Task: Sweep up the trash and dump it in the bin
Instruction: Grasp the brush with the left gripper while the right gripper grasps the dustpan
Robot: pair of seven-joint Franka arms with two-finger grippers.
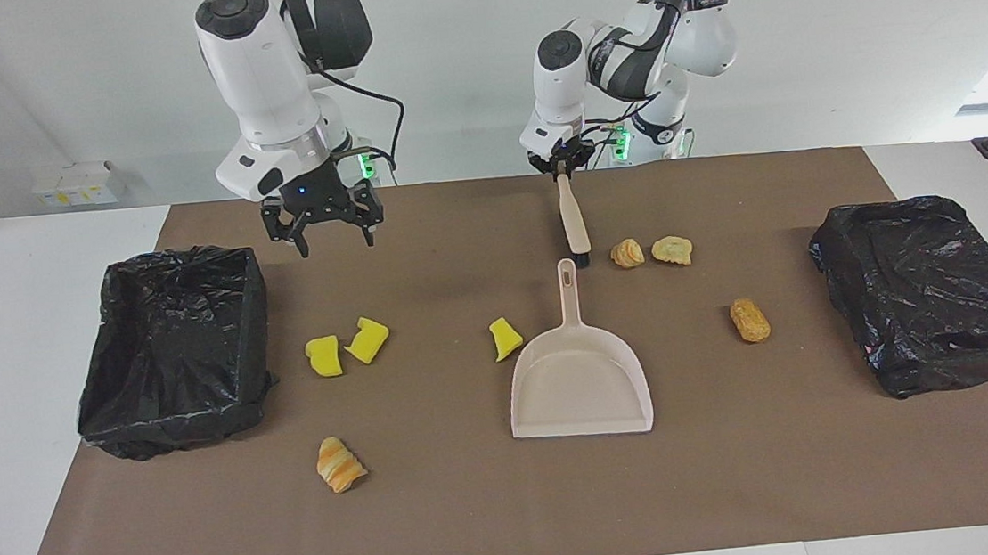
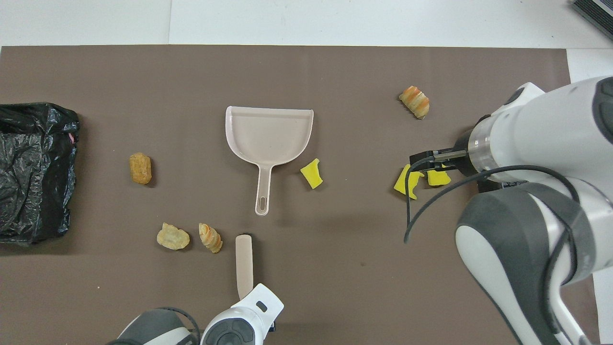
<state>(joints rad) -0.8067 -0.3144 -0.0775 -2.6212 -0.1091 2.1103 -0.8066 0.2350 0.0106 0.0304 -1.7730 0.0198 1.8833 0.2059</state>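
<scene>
1. Left gripper (image 1: pixel 563 172), hung from an arm folded at the elbow, wrist pointing down, clamped shut on the top end of the beige brush (image 1: pixel 575 221).
2. Brush slanting down from that grip, its dark bristle end at the mat, just beside the tip of the dustpan (image 1: pixel 578 368) handle.
3. Closest to that gripper: two golden-brown pastry lumps (image 1: pixel 627 253) (image 1: pixel 672 250), side by side just past the brush head, toward the left arm's end of the table.
4. Third ridged lump (image 1: pixel 749 319) lower on the mat, between dustpan and the black-bagged bin (image 1: pixel 934 293) at the left arm's end.
5. Right gripper (image 1: pixel 325 228) up in the air, fingers spread wide, holding nothing; forearm nearly upright, wrist straight down, a small green light on its body.
6. Below and just forward of that gripper: two yellow sponge chunks (image 1: pixel 324 356) (image 1: pixel 367 339), touching or nearly so.
7. Third yellow chunk (image 1: pixel 506 338) just beside the dustpan's shoulder.
8. Striped orange pastry piece (image 1: pixel 340 464) well apart from both grippers.
9. Second black-lined bin (image 1: pixel 174 346) beside the right gripper.
10. Small print on the left arm's upper link, too small to read.
</scene>
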